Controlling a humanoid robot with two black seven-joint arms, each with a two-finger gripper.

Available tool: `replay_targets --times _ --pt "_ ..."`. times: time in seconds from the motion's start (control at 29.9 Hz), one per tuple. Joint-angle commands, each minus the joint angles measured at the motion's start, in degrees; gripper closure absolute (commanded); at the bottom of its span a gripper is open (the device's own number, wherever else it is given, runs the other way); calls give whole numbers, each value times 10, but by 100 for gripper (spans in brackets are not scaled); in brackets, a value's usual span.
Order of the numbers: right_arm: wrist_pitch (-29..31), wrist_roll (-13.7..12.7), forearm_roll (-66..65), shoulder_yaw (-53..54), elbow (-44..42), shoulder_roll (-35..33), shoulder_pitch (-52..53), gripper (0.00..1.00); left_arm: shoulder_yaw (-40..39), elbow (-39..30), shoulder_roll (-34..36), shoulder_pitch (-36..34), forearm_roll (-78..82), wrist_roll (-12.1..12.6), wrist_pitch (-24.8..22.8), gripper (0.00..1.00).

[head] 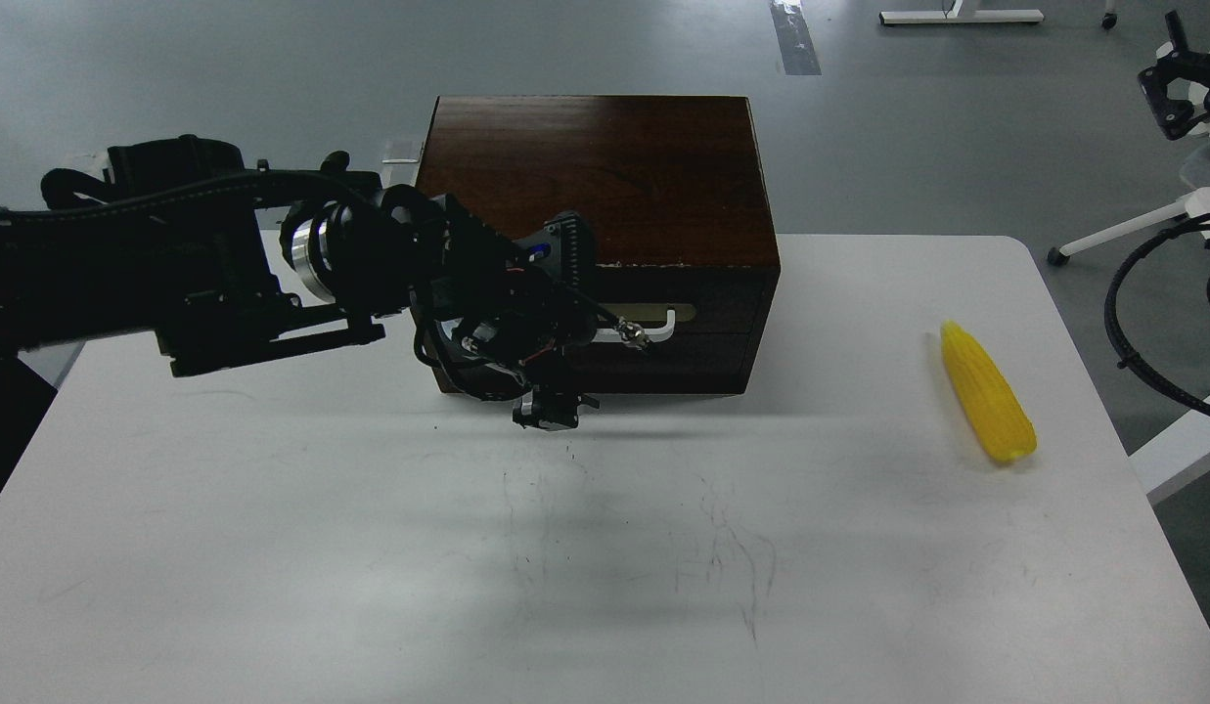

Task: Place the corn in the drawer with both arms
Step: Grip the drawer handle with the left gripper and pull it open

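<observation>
Left arm (174,264) reaches in from the left across the white worktop (370,548). Left claw (546,411) hangs low at the front left of the brown box (605,166), seen dark and end-on; can't tell if wide or narrow. Drawer (702,323) front sits flush with the box, white handle (663,328) partly hidden by the wrist; contents not visible. Corn (986,406) lies on worktop far right, well apart from the box. Right claw out of sight.
</observation>
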Motion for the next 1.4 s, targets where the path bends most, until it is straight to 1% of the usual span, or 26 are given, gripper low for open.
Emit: replay_targets --times 0.0,0.13,0.2,0.27,0.3,0.33,0.47,0.6,0.64,0.7,0.84,1.14,1.27,1.37 --pt "0 -1 0 0 0 0 0 0 4 8 -1 1 0 -4 0 18" --pt "0 0 0 1 0 0 0 0 4 7 0 2 0 -7 0 18" --pt "0 0 0 1 0 0 0 0 4 7 0 2 0 -8 0 20" --pt "0 -1 0 1 0 0 0 0 9 1 0 -2 0 -21 0 27" --pt "0 0 0 1 0 -1 0 0 14 0 0 -3 1 -23 0 31" --pt "0 0 0 1 0 -1 0 0 25 -2 -1 -6 1 -25 0 37" --pt "0 0 0 1 1 -1 0 0 27 -2 -3 -7 1 -26 0 43" --pt "0 -1 -1 0 0 -1 0 0 27 -9 -2 -8 0 -32 0 45" --pt "0 -1 -1 0 0 -1 0 0 27 -17 -1 -9 0 -41 0 45" --pt "0 -1 -1 0 0 -1 0 0 27 -30 1 -15 0 -44 0 45" --pt "0 0 -1 0 -2 -1 0 0 27 -81 14 -31 -2 -45 0 45" --pt "0 -1 -1 0 -9 -1 0 0 26 -108 17 -39 -2 -47 0 45" --pt "0 -1 -1 0 -10 -1 0 0 26 -142 24 -39 -3 -46 0 45" --pt "0 -1 -1 -1 -10 -1 0 0 23 -184 38 -43 -3 -45 0 45"
